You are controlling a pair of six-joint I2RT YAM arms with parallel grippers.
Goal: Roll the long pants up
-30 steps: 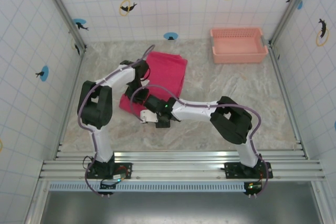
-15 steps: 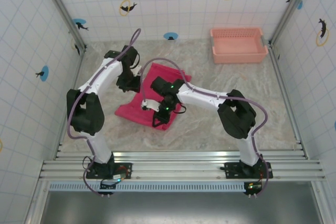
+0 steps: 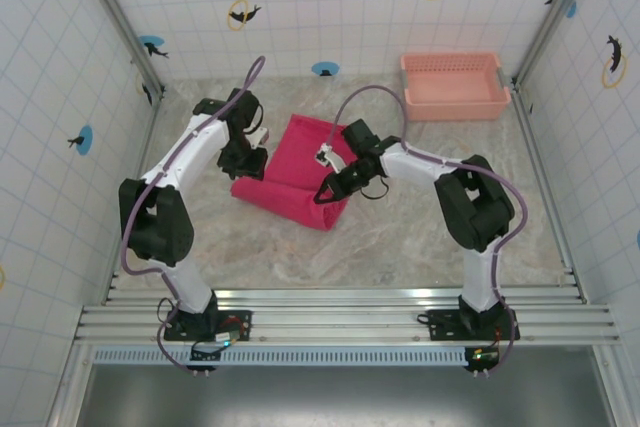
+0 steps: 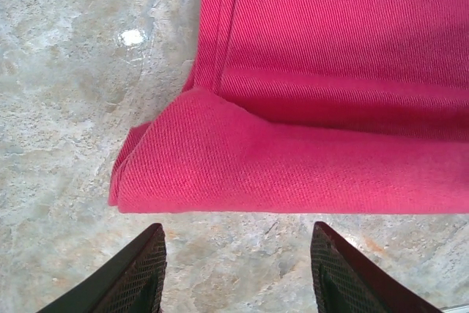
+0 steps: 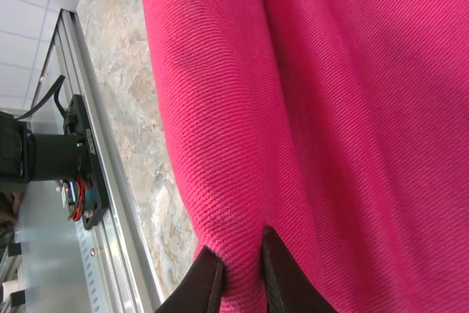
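Jaws of the left tool [image 4: 236, 251] are standing wide with nothing between them, just beside the rolled edge, which it was gripping a moment ago. The right tool [image 5: 240, 243] is pinching narrowly the other end of the roll. The long pants [image 3: 295, 187] are lying left of centre on the counter [image 3: 420, 217], and their near part is now turned over, so the rolling is beginning. The pink basket [image 3: 455, 107], in the far right corner, is holding nothing visible.

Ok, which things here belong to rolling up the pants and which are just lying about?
Job in hand: long pants; right tool, pinching their fold; left tool, open near the rolled end.
Lying about: pink basket.
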